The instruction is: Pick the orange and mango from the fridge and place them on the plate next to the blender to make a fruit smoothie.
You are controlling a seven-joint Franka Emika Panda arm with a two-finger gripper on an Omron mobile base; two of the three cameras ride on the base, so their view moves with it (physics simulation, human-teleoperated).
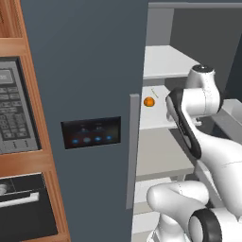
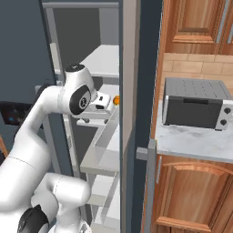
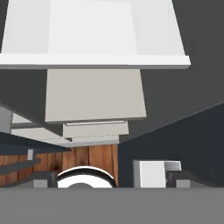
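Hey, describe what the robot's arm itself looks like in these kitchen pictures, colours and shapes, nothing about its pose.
The arm is made of glossy white, rounded, bulbous segments. Dark grey to black bands and rings mark its joints, with a round dark cap on the topmost joint. No cables or lettering are visible. The white hand block at the arm's end carries a small dark square patch.

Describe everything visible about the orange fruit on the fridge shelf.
The orange is a small, round, evenly bright orange ball with a smooth look. It sits on a white middle shelf inside the open fridge, near the shelf's left front, close to the edge of the closed left door. Nothing else touches it. From the right base view only a sliver of it shows, past the robot's wrist and beside the open door's edge. Its surface detail is too small to make out.
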